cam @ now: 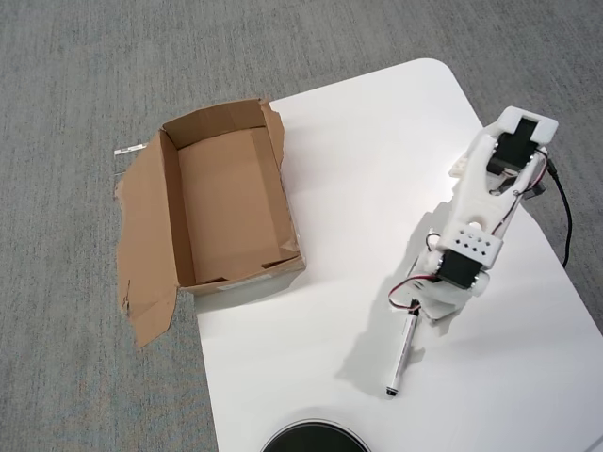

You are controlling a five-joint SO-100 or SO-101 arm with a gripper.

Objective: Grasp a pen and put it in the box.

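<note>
The pen (399,355) lies on the white table (377,151), in the lower right of the overhead view, its barrel running down and slightly left. My gripper (426,308) hangs directly over the pen's upper end but leaves most of the cap in view. The white wrist covers the fingers, so whether they touch the pen is not visible. The box (231,207) stands at the table's left edge, well to the left of the gripper. It is brown cardboard, nothing lies inside, and its wide torn flap (146,245) is spread flat to the left.
A black round object (316,439) pokes in at the bottom edge, below the pen. A black cable (565,217) runs along the arm's right side. Grey carpet (75,94) surrounds the table. Red and black wires loop beside the wrist.
</note>
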